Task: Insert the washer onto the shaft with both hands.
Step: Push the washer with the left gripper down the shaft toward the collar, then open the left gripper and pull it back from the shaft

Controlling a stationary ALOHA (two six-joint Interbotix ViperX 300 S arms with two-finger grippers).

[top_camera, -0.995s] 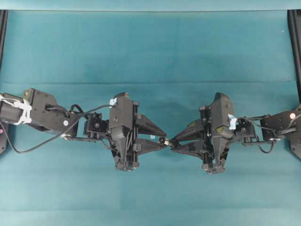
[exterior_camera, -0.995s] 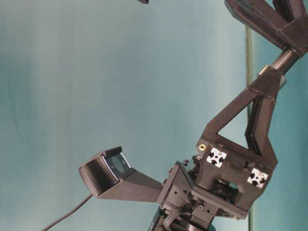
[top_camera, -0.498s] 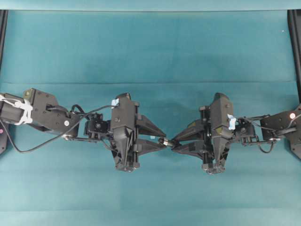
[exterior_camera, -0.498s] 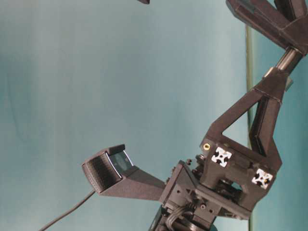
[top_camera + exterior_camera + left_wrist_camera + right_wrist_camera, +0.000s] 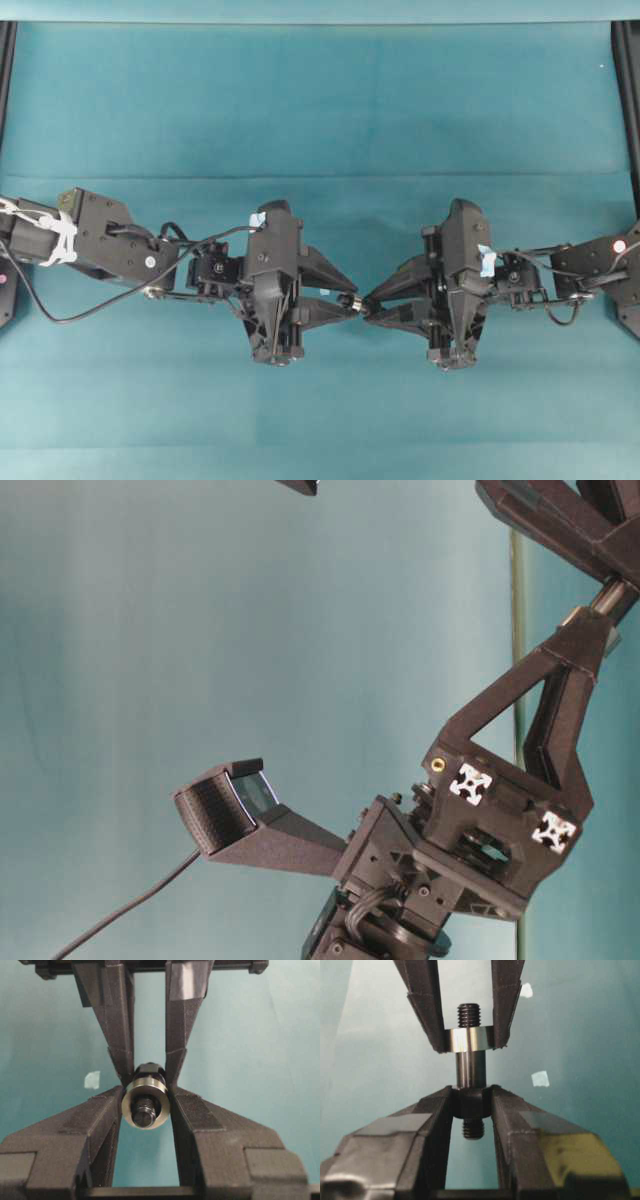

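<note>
Centrally above a teal cloth-covered table, two black lattice-framed grippers meet tip to tip: the right gripper clenches a dark stepped metal shaft steady, so the left gripper, grasping a small grey metal washer, keeps it threaded over the thin end.

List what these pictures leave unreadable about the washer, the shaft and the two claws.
- Overhead view: the small grey metal ring washer is too small to read its seating.
- Table-level view: washer hidden behind the left claw's finger; the dark stepped metal shaft shows only a short stretch.
- Left wrist view: the washer hides the shaft's length.
- Right wrist view: the right claw covers the shaft's hexagonal section.
</note>
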